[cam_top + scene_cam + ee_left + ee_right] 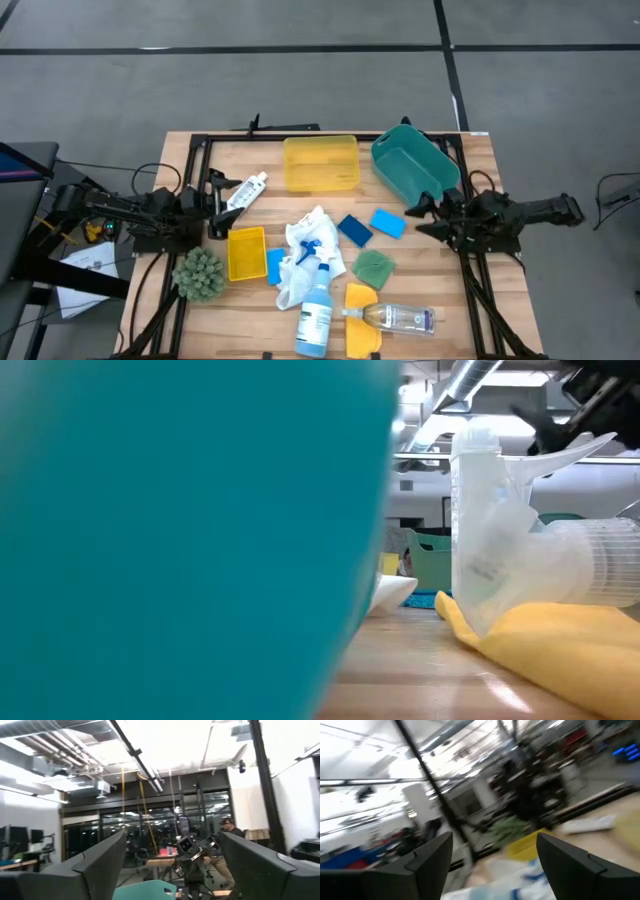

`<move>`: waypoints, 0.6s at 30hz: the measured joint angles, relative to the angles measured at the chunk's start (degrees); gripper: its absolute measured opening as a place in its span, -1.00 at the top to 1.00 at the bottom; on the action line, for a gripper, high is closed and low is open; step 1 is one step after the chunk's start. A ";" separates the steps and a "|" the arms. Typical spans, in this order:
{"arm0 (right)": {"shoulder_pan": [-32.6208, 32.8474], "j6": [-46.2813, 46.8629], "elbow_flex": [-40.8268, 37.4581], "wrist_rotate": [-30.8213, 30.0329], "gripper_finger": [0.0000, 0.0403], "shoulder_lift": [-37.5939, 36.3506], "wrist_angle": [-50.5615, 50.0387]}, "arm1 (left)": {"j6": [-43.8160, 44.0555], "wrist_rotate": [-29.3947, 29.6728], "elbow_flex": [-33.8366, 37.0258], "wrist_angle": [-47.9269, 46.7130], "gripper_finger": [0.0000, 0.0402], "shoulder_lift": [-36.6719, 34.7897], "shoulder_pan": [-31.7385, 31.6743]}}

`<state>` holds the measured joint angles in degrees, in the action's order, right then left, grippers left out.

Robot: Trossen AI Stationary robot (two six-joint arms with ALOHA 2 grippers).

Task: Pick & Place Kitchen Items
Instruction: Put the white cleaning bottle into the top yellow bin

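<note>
Both my jaws wide, empty. White bottle [245, 191] lies just beside my left gripper [214, 205], long axis diagonal; left arm nearer.

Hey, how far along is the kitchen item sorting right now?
Nothing looks done: the large yellow tray and teal bin hold nothing. Nothing is in hand; the left hand and right hand are open. The spray bottle, clear bottle, sponges and cloths remain.
</note>
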<state>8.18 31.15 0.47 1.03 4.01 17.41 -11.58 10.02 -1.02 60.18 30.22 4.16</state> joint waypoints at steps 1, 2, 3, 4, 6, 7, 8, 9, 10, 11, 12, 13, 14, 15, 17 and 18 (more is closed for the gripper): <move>2.31 -0.27 0.00 -1.84 -0.38 0.55 0.80 | 0.04 -0.79 0.00 0.04 -0.66 0.00 0.00; 4.58 -1.26 0.00 -4.28 -0.38 1.19 1.25 | 0.20 -1.37 0.00 0.15 -0.69 -0.02 0.00; 6.76 -2.67 0.00 -6.83 -0.38 1.75 2.02 | 0.31 -1.64 0.00 0.34 -0.71 -0.03 0.01; 8.79 -4.17 0.00 -9.40 -0.38 2.08 3.10 | 0.83 -1.89 0.00 0.49 -0.73 -0.07 0.02; 12.08 -5.90 -0.02 -14.25 -0.38 2.47 4.61 | 1.29 -1.92 0.00 0.67 -0.75 -0.04 0.02; 13.29 -6.45 0.00 -16.08 -0.38 2.64 4.44 | 1.29 -1.95 0.00 0.80 -0.76 -0.04 0.02; 14.19 -7.25 0.11 -17.40 -0.38 2.73 4.33 | 1.31 -2.26 0.00 0.86 -0.76 -0.04 0.02; 14.99 -8.01 0.28 -18.20 -0.38 2.73 4.03 | 1.32 -2.69 0.00 0.90 -0.76 -0.04 0.02; 15.60 -8.66 0.61 -18.96 -0.38 2.75 4.05 | 1.31 -2.96 0.00 0.90 -0.75 -0.04 0.02; 16.06 -9.10 0.99 -19.49 -0.38 2.73 4.40 | 1.32 -2.98 0.00 0.90 -0.75 -0.04 0.02; 16.40 -9.48 1.31 -20.03 -0.38 2.71 4.77 | 1.32 -2.99 0.00 0.92 -0.74 -0.04 0.02; 16.68 -10.01 1.49 -20.54 -0.38 2.71 4.87 | 1.33 -2.99 0.00 0.99 -0.73 -0.04 0.02; 16.85 -10.45 1.51 -20.95 -0.38 2.71 4.80 | 1.40 -2.99 0.00 1.01 -0.72 -0.04 0.02; 17.01 -10.67 1.51 -21.56 -0.38 2.73 4.76 | 1.51 -2.99 0.00 1.01 -0.71 -0.04 0.02; 17.09 -11.09 1.51 -22.74 -0.38 2.73 4.97 | 1.53 -2.99 0.00 1.05 -0.70 -0.04 0.02; 17.09 -11.23 1.51 -23.35 -0.38 2.73 4.90 | 1.53 -2.99 0.00 1.03 -0.70 -0.04 0.02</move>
<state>25.28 19.92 1.98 -22.32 6.74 22.31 -10.04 7.03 -1.02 61.21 30.17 4.19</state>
